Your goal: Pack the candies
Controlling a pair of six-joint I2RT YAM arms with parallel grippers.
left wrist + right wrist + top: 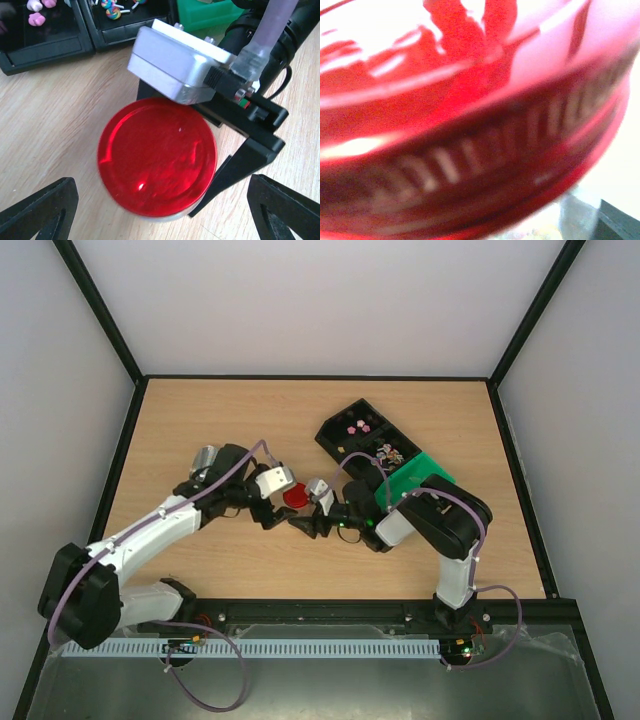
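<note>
The candies lie in a black compartment tray (pixel 340 440): pink ones (pixel 358 426) (pixel 36 19) and mixed-colour ones (pixel 388 452) (pixel 111 10). A round red lid (pixel 295 497) (pixel 157 157) sits on a clear jar at the table's middle. My right gripper (pixel 303 512) reaches in from the right, and one black finger (pixel 240 167) lies against the lid's right edge. The lid (pixel 470 150) fills the right wrist view, blurred, and hides the fingers there. My left gripper (pixel 272 510) (pixel 162 220) hovers over the lid, wide open and empty.
A green bin stands beside the tray under my right arm. A silver metal object (pixel 207 458) stands behind my left wrist. The right wrist's silver camera housing (pixel 175 65) hangs just above the lid.
</note>
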